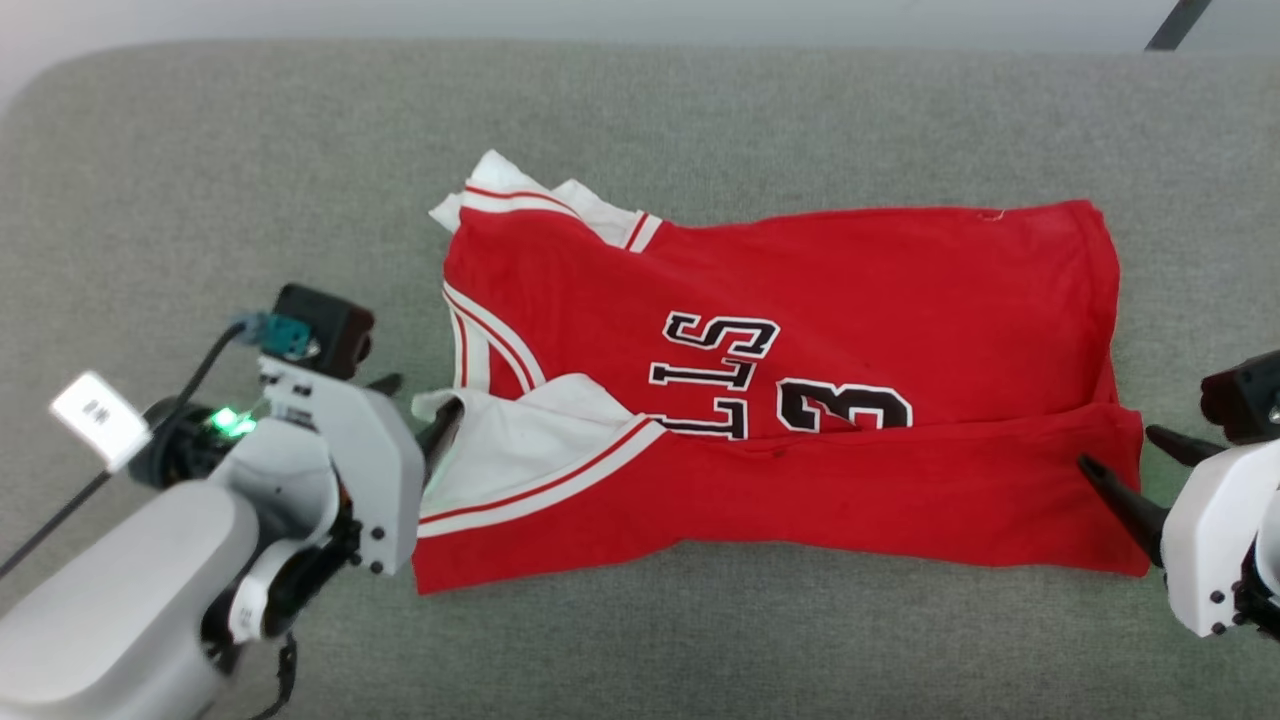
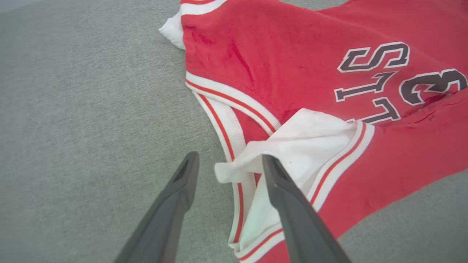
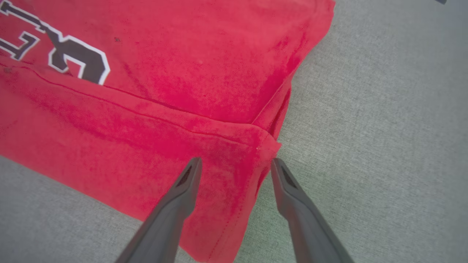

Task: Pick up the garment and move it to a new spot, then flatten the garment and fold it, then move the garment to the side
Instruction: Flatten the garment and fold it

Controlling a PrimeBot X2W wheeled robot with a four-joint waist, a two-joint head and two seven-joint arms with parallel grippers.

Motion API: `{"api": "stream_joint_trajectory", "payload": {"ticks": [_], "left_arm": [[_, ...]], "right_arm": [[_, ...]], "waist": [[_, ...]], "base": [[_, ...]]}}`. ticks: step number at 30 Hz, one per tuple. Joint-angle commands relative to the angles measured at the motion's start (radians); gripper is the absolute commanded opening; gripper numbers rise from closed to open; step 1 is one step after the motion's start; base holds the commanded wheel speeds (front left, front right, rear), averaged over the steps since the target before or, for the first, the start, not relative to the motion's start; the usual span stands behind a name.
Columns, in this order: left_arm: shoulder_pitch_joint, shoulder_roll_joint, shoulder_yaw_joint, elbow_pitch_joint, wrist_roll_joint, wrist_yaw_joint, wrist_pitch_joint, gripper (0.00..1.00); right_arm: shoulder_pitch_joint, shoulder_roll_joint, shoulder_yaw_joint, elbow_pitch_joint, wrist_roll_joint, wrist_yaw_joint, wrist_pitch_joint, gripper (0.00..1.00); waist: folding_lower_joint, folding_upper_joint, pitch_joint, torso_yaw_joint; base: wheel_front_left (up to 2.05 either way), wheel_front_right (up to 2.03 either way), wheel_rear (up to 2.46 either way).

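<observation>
Grey fabric-covered counter (image 1: 200,150), rounded at the far corners, with a pale strip of wall beyond. Across its middle, a red jersey (image 1: 800,300) laid sideways, neck toward the robot's left and hem toward the right. Near long edge folded up over the chest, hiding the lower part of the black, white-outlined letters and number. White sleeve (image 1: 500,450) with red-white striped trim lying loose on that fold at the left end (a second white sleeve (image 1: 500,185) peeking out at the far left corner).

Left arm reaching in from the lower left, pale forearm angled up and rightward, wrist turned toward the neck end. Left end effector (image 1: 418,405) (image 2: 230,159) open, gripping nothing: one dark finger over the white sleeve, the other over bare counter, sleeve edge lying unpinched between them.

Right arm entering from the right edge, pointing left at the hem end. Right end effector (image 1: 1125,450) (image 3: 236,162) likewise open and empty, fingers astride the far corner of the folded layer, one above red cloth, the other above the counter just beside it.
</observation>
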Motion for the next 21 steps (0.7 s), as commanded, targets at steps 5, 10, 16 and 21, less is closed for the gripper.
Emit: {"api": "stream_joint_trajectory", "payload": {"ticks": [5, 10, 16, 21], "left_arm": [[0.069, 0.052, 0.023, -0.078, 0.008, 0.043, -0.048, 1.00], [0.121, 0.078, 0.038, -0.148, 0.001, 0.084, -0.080, 1.00], [0.226, 0.107, 0.065, -0.249, -0.019, 0.155, -0.142, 1.00], [0.315, 0.129, 0.071, -0.286, -0.056, 0.188, -0.164, 1.00]], "right_arm": [[0.052, 0.013, -0.046, -0.051, -0.023, -0.001, -0.035, 1.00], [0.096, 0.027, -0.088, -0.101, -0.051, -0.001, -0.091, 1.00], [0.182, 0.079, -0.148, -0.173, -0.100, -0.001, -0.190, 1.00], [0.264, 0.135, -0.199, -0.223, -0.118, -0.001, -0.206, 1.00]], "waist": [[0.0000, 0.0000, -0.060, 0.001], [0.0000, 0.0000, -0.086, 0.000], [0.0000, 0.0000, -0.108, -0.014], [0.0000, 0.0000, -0.105, -0.038]], "base": [[0.00, 0.00, 0.00], [0.00, 0.00, 0.00], [0.00, 0.00, 0.00], [0.00, 0.00, 0.00]]}}
